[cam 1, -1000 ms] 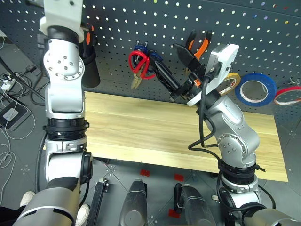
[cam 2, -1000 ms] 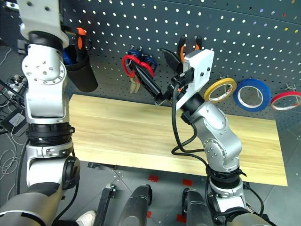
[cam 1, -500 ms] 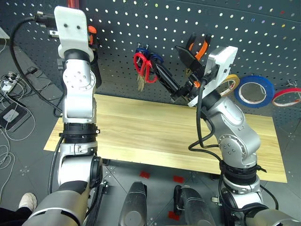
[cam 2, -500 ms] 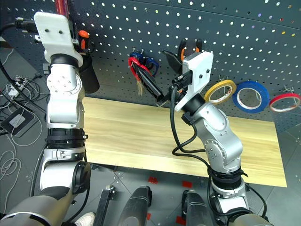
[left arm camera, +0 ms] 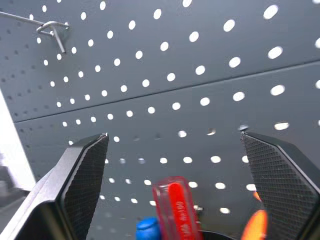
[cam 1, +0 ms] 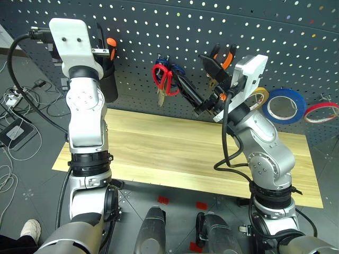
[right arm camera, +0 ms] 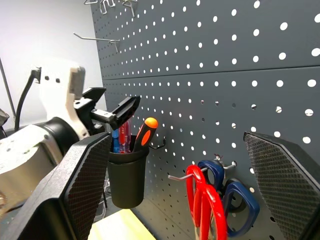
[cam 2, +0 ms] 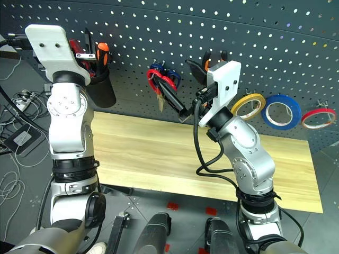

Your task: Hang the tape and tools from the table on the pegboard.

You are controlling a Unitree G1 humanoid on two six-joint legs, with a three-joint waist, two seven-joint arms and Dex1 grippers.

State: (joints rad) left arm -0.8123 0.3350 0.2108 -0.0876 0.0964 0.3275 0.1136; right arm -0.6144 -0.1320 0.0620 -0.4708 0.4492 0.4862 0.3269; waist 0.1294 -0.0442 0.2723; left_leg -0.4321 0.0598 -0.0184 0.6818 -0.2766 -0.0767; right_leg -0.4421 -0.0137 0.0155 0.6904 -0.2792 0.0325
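The red-handled screwdriver (left arm camera: 176, 210) stands in a black cup (cam 2: 100, 89) on the pegboard (cam 1: 159, 26), beside a blue and an orange-and-black one. My left gripper (left arm camera: 175, 134) hovers open just above it, one finger on each side, not touching. Red scissors (cam 1: 164, 79) hang on a hook in front of blue scissors (right arm camera: 240, 205). My right gripper (cam 1: 189, 66) is open and empty, right of the scissors. The orange-and-black pliers (cam 1: 225, 53) hang behind it. The yellow tape (cam 2: 248, 106) hangs right of my right arm. The table (cam 1: 159, 143) holds nothing.
A blue roll (cam 2: 283, 111) and a thin red roll (cam 2: 318, 117) hang right of the yellow tape. Bare metal hooks (left arm camera: 52, 31) stick out higher on the board. Cables and a box (cam 1: 13, 132) lie on the floor at the left.
My left arm came down with the red screwdriver, which now stands in the black cup. The left gripper opened and let it go. My right arm stayed put.
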